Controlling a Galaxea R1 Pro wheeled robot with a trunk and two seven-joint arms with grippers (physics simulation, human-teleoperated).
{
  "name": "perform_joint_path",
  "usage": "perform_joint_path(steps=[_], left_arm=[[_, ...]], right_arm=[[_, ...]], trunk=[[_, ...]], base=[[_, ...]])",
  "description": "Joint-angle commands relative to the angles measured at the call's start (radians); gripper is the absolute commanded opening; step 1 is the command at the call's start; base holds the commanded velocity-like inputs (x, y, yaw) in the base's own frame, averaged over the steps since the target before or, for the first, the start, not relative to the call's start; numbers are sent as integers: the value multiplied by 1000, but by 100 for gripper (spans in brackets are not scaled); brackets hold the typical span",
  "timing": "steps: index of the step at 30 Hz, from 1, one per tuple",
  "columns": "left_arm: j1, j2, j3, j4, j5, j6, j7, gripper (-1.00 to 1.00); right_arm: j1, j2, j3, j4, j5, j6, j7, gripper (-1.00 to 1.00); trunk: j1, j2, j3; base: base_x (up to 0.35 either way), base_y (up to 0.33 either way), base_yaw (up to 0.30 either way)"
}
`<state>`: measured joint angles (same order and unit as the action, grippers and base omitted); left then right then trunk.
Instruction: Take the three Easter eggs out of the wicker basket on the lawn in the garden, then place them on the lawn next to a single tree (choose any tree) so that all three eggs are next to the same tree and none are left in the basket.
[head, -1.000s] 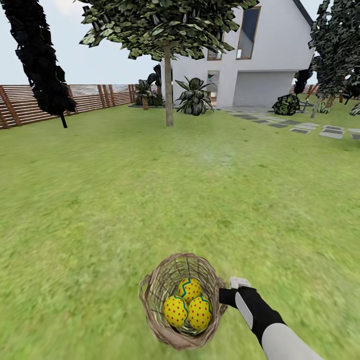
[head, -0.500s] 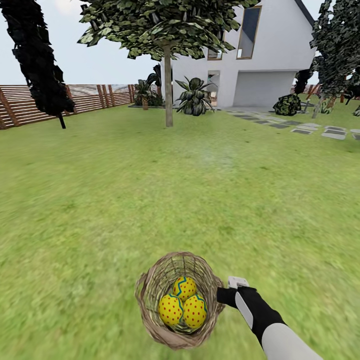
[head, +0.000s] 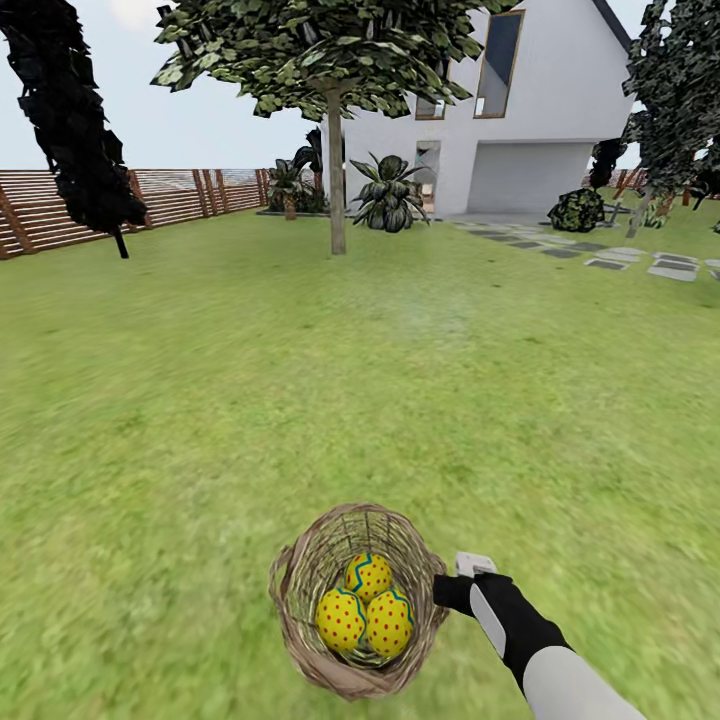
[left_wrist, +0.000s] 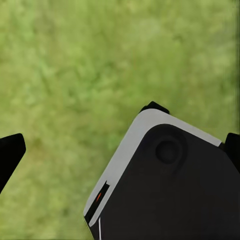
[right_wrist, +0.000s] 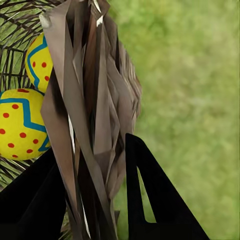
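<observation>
Black-fingered and white-sleeved, our right gripper (head: 448, 592) sits at the lower right of the head view, clamped on the right-hand rim of the small tan open-weave wicker basket (head: 300, 590). In the right wrist view the two dark fingers (right_wrist: 150, 195) straddle the woven wall (right_wrist: 95, 115), one inside and one outside, pinching it between them.

Inside the basket, just left of that gripper in the head view, lie the three yellow Easter eggs with red dots and a blue-green zigzag band (head: 366, 605), packed together and touching; two of them show through the weave in the right wrist view (right_wrist: 20, 122).

Our left gripper (left_wrist: 120, 150) hangs over bare grass in the left wrist view; it is open and empty.

Around the basket spreads the wide bright green lawn (head: 200, 400). Well beyond it, in the upper middle of the head view, stands the tree with a straight grey-brown trunk and broad leafy crown (head: 336, 180), far from the basket. Behind it rises a white house (head: 540, 110); a dark conical tree (head: 80, 130) and a brown slatted fence (head: 180, 195) stand at the upper left, grey stepping stones (head: 640, 262) at the upper right.
</observation>
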<state>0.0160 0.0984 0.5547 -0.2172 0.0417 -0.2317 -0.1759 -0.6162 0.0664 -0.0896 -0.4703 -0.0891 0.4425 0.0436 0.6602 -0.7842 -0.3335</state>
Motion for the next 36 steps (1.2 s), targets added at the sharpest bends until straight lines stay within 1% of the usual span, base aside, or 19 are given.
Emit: perform_joint_path(steps=[1, 18, 22, 24, 27, 28, 29, 31, 32, 33, 35, 36], left_arm=[[0, 0, 5, -1, 4, 0, -8, 100], [-1, 0, 5, -1, 4, 0, -3, 100], [-18, 2, 5, -6, 6, 3, -9, 100], [-23, 4, 5, -12, 6, 20, -10, 100], [-42, 9, 4, -41, 8, 134, -10, 100], [-57, 10, 4, -56, 9, 191, -9, 100], [-68, 11, 4, -69, 8, 230, -9, 100], [-83, 12, 3, -108, 7, 301, -9, 100], [-88, 12, 2, -144, 6, 348, -8, 100], [-89, 12, 2, -155, 6, 360, -8, 100], [-92, 25, 1, -198, 7, 444, -9, 100], [-93, 28, 1, -213, 8, 468, -9, 100]], right_arm=[[0, 1, -7, -2, -12, 5, 2, -100], [0, 1, -4, -2, -12, 5, 2, -100], [0, 1, -4, -2, -12, 5, 2, -100], [0, 0, -4, -2, -11, 5, 2, -100], [0, 0, -4, -2, -11, 5, 2, -100], [0, 0, -4, -2, -11, 5, 2, -100], [0, 0, -4, -2, -11, 5, 2, -100], [0, -1, -5, -2, -11, 5, 2, -100], [0, -1, -6, -3, -11, 5, 2, -100], [0, -1, -7, -3, -11, 5, 2, -100], [0, -2, -8, -4, -11, 4, 2, -100], [0, -2, -8, -4, -11, 4, 2, -100]], trunk=[[1, -1, -1], [1, -1, -1], [1, -1, -1], [1, -1, -1], [1, -1, -1], [1, -1, -1], [1, -1, -1], [1, -1, -1], [1, -1, -1], [1, -1, -1], [1, -1, -1], [1, -1, -1]], base=[[268, 0, 0], [315, 0, 0], [338, 0, 0], [338, 0, 0], [338, 0, 0], [338, 0, 0], [338, 0, 0], [338, 0, 0], [338, 0, 0], [338, 0, 0], [338, 0, 0], [338, 0, 0]])
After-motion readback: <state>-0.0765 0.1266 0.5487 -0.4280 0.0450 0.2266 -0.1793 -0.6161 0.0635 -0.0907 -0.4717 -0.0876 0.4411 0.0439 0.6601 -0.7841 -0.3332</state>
